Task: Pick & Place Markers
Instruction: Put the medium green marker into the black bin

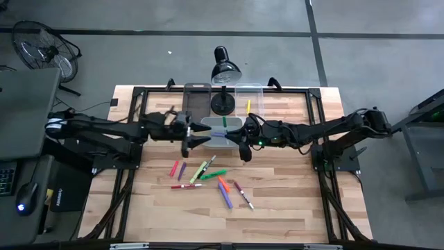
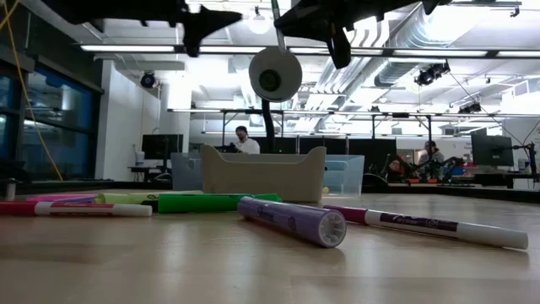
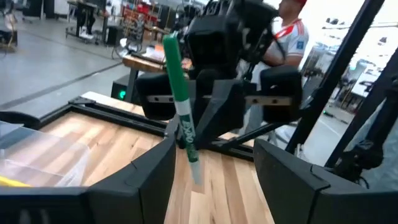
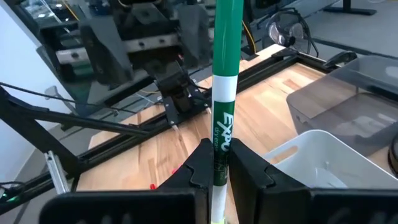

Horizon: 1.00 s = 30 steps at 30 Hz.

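My right gripper (image 4: 219,155) is shut on a green-and-white marker (image 4: 224,74). It hangs in the air over the white bin (image 1: 223,141) at the table's middle. My left gripper (image 3: 212,149) faces it from the left, open. Its fingers stand short of that marker (image 3: 180,106) without touching it. Several other markers lie flat on the wood nearer the front edge, among them a pink one (image 1: 173,168), a green one (image 1: 212,174), an orange one (image 1: 223,184) and a purple one (image 2: 291,221). A yellow marker (image 1: 248,106) lies in the clear bin (image 1: 258,89). My right gripper pinches the marker between its two fingers on the white labelled barrel (image 4: 221,134), below the long green end. The fingers come level from the table's right and lie across the marker. It stands nearly upright, green end up, lifted clear of bin and table.
A black desk lamp (image 1: 225,69) stands at the far edge between a dark bin (image 1: 197,97) and the clear bin. The black frame rails (image 1: 132,139) run along both sides of the table. Bare wood lies near the front edge (image 1: 208,226).
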{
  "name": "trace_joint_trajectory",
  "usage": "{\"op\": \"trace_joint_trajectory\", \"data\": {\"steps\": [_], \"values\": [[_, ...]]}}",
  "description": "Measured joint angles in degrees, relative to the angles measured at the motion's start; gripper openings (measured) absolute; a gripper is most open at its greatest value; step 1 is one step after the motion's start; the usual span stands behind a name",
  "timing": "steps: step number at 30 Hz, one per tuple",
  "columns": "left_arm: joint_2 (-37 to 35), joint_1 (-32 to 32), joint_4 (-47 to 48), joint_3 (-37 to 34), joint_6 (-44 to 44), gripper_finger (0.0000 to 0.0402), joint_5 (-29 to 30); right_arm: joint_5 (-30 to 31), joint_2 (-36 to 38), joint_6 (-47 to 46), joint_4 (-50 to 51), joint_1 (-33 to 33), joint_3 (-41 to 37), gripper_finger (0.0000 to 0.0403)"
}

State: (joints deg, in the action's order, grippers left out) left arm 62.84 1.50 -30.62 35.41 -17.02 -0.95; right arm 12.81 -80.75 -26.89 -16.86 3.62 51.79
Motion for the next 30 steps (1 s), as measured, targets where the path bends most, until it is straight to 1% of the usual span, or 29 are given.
{"op": "trace_joint_trajectory", "data": {"steps": [4, 8, 11, 13, 15, 19, 22, 30], "values": [[4.54, 0.02, -2.4, 1.97, -0.4, 0.0214, 0.24, -1.7, 0.0, 1.22, 0.27, 0.0, 0.0, 0.0025], [7.42, 0.29, -3.99, 2.86, -1.39, 0.0214, 2.26, -3.84, 0.0, 1.44, 0.28, 0.02, 0.0, 0.0028], [8.79, 1.57, -7.07, 3.39, -4.01, 0.0214, -1.21, -5.41, 0.0, 1.59, 0.26, 0.02, 0.0, 0.0029], [10.58, 2.34, -9.74, 3.43, -5.77, 0.0214, -2.43, -6.15, 0.0, 2.28, 0.31, 0.02, 0.0, 0.0029], [11.84, 2.81, -10.59, 3.32, -6.61, 0.0214, -3.41, -6.91, 0.0, 2.9, 0.39, 0.02, 0.0, 0.0026], [13.41, 3.03, -13.08, 4.01, -8.15, 0.0214, -7.59, -7.25, 0.0, 2.97, 0.72, -0.55, 0.0, 0.0028], [15.2, 2.95, -12.07, 4.84, -9.13, 0.0214, -8.95, -7.42, 0.0, 2.97, 0.74, -1.15, 0.0, 0.003], [19.69, 2.99, -12.67, 10.69, -9.38, 0.0214, -9.55, -10.28, 0.02, 3.4, 1.65, -2.21, 0.0, 0.0029]]}}
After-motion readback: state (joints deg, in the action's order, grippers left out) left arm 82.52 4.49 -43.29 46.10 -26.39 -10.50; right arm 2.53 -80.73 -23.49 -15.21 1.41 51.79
